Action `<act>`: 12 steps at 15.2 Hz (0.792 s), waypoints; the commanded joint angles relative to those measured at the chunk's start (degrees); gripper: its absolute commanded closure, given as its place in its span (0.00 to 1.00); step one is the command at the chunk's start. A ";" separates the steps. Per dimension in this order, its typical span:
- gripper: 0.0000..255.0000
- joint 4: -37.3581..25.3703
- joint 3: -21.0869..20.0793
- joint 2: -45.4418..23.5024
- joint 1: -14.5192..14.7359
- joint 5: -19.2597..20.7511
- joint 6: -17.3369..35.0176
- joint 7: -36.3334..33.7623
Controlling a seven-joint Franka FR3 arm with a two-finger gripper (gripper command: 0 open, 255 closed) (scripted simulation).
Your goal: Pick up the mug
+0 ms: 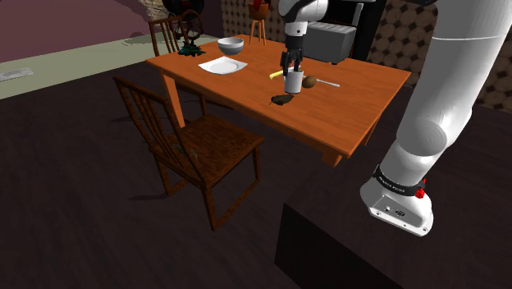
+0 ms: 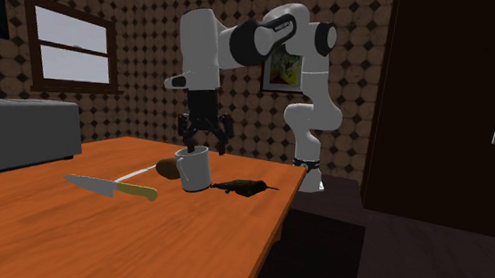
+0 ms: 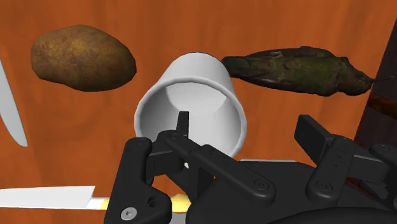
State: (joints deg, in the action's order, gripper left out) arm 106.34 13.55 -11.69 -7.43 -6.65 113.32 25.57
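Mug (image 3: 197,76) plain white, smooth, mouth upward; jaws apart astride rim.

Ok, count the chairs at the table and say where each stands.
2. One chair stands at the table's side nearest the shoulder camera; the second chair is at the end by the bowl and plate. Others may be hidden beyond the table.

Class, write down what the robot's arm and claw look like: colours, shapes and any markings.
The arm is built of rounded white segments with dark joints; a black band with pale lettering and a small red knob mark one segment. The claw is all black, with two blocky fingers.
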 commanded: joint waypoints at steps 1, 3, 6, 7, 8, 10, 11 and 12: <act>0.00 0.88 -0.03 -0.52 -0.04 -0.21 1.41 0.23; 0.00 1.69 -0.09 -1.10 -0.07 -0.43 2.79 0.43; 1.00 2.05 -0.09 -1.16 -0.08 -0.47 3.20 0.50; 1.00 2.06 -0.09 -1.17 -0.08 -0.47 3.22 0.50; 1.00 2.06 -0.08 -1.17 -0.09 -0.47 3.22 0.52; 1.00 2.06 -0.08 -1.18 -0.09 -0.48 3.22 0.53; 1.00 2.06 -0.08 -1.18 -0.09 -0.48 3.22 0.53; 1.00 2.06 -0.08 -1.18 -0.09 -0.48 3.23 0.53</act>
State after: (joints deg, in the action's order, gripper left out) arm 108.41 13.47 -12.88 -7.53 -7.12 116.54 26.09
